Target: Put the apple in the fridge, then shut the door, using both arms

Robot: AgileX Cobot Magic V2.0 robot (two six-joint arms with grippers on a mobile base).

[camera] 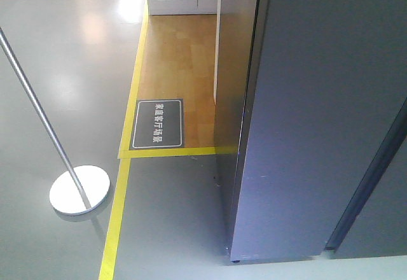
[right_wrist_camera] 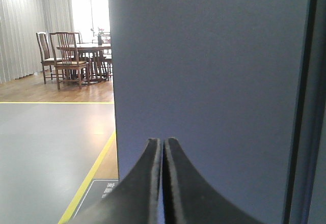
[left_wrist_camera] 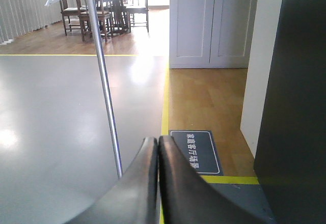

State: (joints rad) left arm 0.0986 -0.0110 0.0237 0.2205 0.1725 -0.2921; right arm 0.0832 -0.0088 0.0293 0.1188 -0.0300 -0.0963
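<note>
Fingers of both grippers are pressed together on nothing, the right gripper [right_wrist_camera: 163, 145] squarely facing the tall grey door [right_wrist_camera: 209, 81] just ahead and so likely the nearer arm, the left gripper [left_wrist_camera: 157, 143] aimed past it at bare floor, no apple visible

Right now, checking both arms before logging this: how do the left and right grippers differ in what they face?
The left gripper faces open grey floor, a metal stand pole and the floor sign; the right gripper faces the dark grey fridge panel. The left gripper's fingertips touch; the right gripper's show a hairline gap. Both are shut and hold nothing.
</note>
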